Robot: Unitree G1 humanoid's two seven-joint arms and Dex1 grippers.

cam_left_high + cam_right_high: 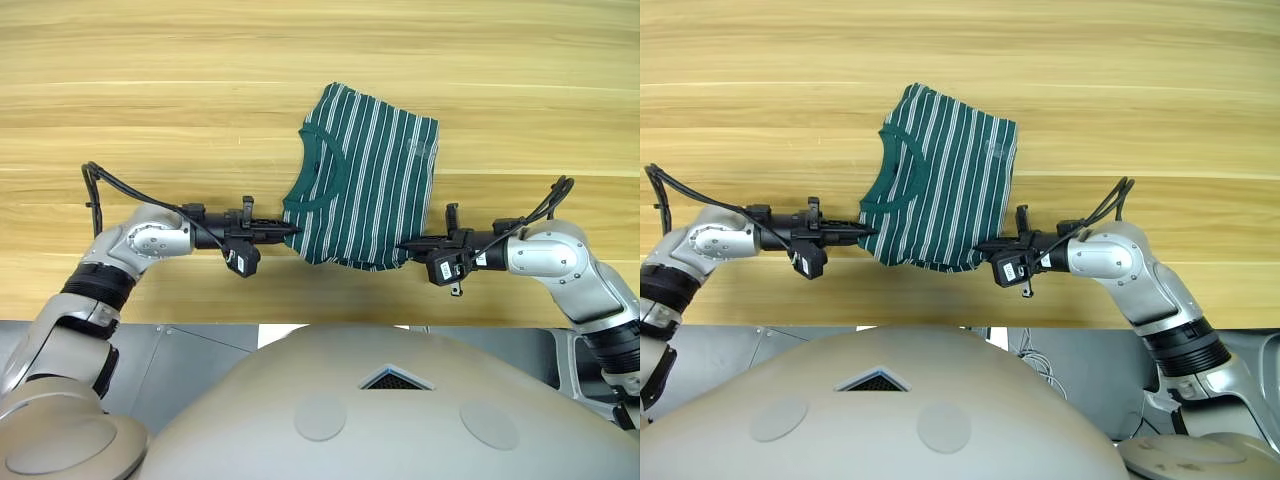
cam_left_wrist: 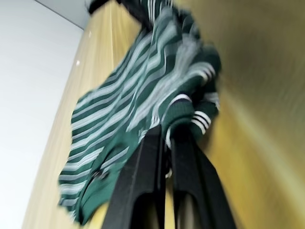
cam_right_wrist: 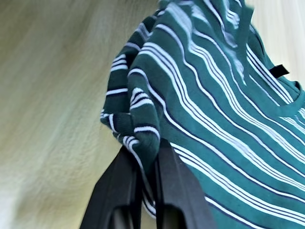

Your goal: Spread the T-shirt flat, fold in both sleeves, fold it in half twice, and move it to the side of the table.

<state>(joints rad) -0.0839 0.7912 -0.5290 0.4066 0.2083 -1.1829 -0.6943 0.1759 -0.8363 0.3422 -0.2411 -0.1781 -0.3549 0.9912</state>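
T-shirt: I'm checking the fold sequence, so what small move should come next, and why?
Probably carry both held corners together toward the far edge, folding it in half. The left gripper and right gripper are each shut on a near corner of the T-shirt, with cloth bunched there, while its far part lies on the table.

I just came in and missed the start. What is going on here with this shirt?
The robot holds the green striped T-shirt by its near edge: the left gripper is shut on the collar-side corner, the right gripper on the opposite corner. The shirt looks partly folded, with its far part on the wooden table.
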